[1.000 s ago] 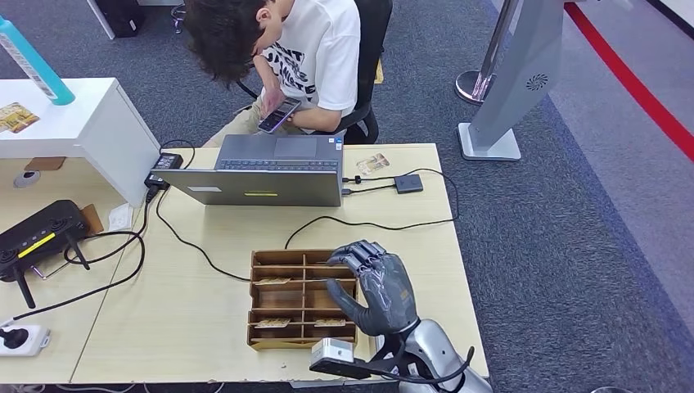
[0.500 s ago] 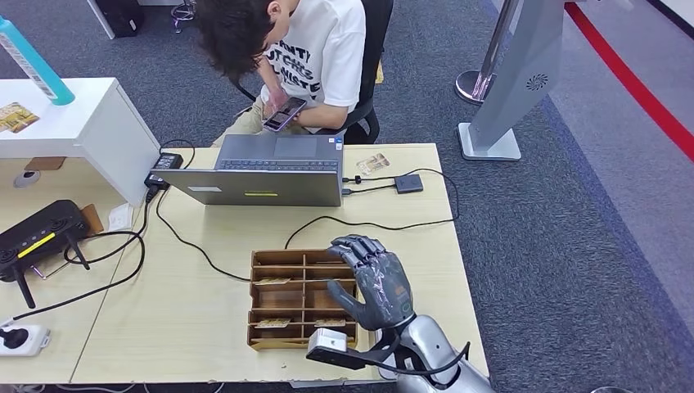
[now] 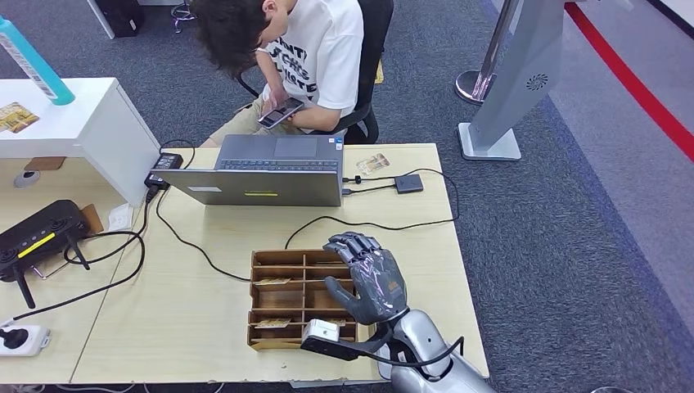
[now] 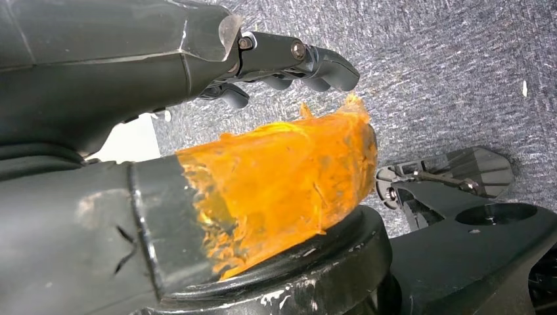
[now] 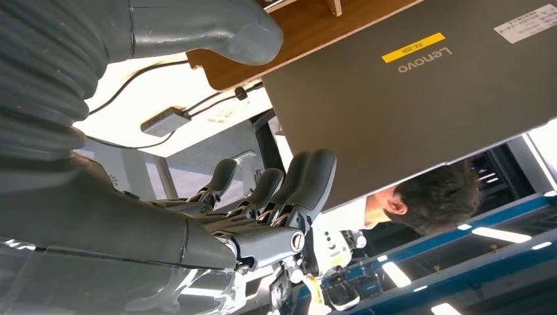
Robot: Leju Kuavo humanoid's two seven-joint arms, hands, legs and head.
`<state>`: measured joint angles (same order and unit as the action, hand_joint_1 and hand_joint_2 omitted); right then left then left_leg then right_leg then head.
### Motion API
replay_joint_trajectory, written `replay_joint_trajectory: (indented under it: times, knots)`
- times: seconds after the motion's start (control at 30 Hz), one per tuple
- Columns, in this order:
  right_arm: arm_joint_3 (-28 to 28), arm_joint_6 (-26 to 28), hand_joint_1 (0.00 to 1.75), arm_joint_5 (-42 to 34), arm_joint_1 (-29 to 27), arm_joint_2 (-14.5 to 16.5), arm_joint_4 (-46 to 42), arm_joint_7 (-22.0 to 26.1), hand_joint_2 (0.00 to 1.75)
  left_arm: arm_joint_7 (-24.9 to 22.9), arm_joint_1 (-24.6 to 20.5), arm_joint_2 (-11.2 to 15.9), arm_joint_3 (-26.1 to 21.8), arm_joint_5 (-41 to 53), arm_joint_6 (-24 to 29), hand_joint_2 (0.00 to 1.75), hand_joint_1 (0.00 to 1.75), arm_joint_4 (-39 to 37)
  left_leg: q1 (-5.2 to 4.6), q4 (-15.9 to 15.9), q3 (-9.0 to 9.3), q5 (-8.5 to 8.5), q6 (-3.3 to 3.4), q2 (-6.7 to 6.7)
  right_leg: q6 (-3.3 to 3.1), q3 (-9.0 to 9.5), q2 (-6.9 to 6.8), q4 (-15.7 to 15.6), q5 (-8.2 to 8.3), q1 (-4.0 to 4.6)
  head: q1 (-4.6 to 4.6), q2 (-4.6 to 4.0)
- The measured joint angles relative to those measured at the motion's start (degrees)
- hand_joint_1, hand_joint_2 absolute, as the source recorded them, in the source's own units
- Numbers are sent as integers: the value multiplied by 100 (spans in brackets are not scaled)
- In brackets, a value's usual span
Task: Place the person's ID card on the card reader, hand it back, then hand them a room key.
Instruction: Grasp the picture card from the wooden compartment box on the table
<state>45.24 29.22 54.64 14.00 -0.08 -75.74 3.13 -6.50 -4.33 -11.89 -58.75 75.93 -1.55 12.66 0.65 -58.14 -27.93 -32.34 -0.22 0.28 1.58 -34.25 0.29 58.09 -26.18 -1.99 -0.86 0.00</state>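
My right hand (image 3: 366, 282) hovers over the right side of the wooden card tray (image 3: 252, 303), fingers spread and curved, holding nothing. Cards (image 3: 272, 281) lie in some of the tray's slots. In the right wrist view the thumb (image 5: 217, 26) and fingers (image 5: 276, 190) stand apart with nothing between them. A card (image 3: 372, 163) lies at the table's far edge beside a small dark card reader (image 3: 407, 182). The person (image 3: 315, 49) sits across the table, looking at a phone (image 3: 278, 113). My left hand (image 4: 131, 65) hangs over carpet, its thumb wrapped in orange tape, holding nothing.
An open laptop (image 3: 260, 187) stands between the tray and the person, with cables running across the table. A black device with antennas (image 3: 37, 237), a power strip (image 3: 20, 337) and a white shelf (image 3: 74, 123) are at the left. A grey stand (image 3: 511, 98) is on the floor at the right.
My right hand has slid a little left and farther away over the tray. The person has shifted slightly in the chair with the phone.
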Motion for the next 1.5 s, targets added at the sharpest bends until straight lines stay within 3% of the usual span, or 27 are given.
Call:
replay_joint_trajectory:
  times: [0.73,1.5]
  knots:
    - [59,-113,70,-28,85,175,305,-15,175,1,0,0,0,-28,2,0,0,0,0,0,0,0,0,0,0,0,0,0,0,0,0,0]
    - [170,-149,93,-87,90,255,815,-37,175,3,-1,9,0,-35,0,0,0,0,0,0,0,0,0,0,0,0,0,0,0,0,0,0]
